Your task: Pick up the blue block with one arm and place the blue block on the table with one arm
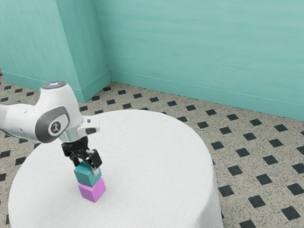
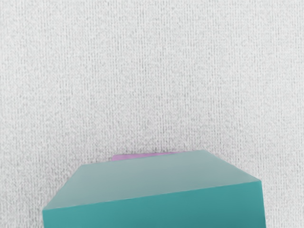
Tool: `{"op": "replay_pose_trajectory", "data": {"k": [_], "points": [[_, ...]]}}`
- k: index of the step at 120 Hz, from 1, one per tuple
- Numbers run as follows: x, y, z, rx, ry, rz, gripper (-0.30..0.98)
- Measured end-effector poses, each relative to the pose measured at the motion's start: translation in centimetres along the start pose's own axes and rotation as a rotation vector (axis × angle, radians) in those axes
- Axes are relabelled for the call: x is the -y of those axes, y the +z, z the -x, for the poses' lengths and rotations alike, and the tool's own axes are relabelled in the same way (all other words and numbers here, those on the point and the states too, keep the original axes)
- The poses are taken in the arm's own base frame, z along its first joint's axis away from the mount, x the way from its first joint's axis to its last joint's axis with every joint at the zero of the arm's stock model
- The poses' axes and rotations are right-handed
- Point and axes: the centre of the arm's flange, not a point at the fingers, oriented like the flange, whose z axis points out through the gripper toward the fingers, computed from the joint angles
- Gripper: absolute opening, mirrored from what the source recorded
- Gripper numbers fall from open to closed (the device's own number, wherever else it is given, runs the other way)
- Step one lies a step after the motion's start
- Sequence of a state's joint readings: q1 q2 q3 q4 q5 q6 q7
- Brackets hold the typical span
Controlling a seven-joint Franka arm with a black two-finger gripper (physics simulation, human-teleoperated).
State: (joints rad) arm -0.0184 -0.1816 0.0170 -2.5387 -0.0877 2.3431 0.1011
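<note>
In the exterior view my gripper (image 1: 87, 167) is at the top of the blue block (image 1: 86, 176), which looks teal, with its fingers apart, one toward each side of it. That block rests on a pink-purple block (image 1: 92, 191), which stands on the white table (image 1: 147, 161). The wrist view has the blue block (image 2: 154, 206) large and close under my hand, turned slightly relative to it. A thin strip of the pink-purple block (image 2: 140, 156) peeks out beyond its edge. The far fingertip's contact with the block is hidden.
White cloth (image 2: 152, 71) spreads around the two stacked blocks. The round table's edge (image 1: 210, 156) curves toward the exterior view's right, above a patterned floor (image 1: 256, 142). Behind stands a teal wall (image 1: 199, 47).
</note>
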Motion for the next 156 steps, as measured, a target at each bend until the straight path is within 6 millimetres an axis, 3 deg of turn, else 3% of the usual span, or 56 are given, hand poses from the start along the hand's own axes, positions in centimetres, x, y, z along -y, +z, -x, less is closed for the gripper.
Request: {"op": "replay_pose_trajectory", "data": {"k": [70, 126, 156], "points": [[-0.6, 1.4, 0.1, -0.001, -0.062, -0.020, 0.69], [-0.7, 1.3, 0.5, -0.001, -0.096, -0.021, 0.69], [-0.7, 1.1, 0.5, -0.006, -0.105, -0.021, 0.44]]}}
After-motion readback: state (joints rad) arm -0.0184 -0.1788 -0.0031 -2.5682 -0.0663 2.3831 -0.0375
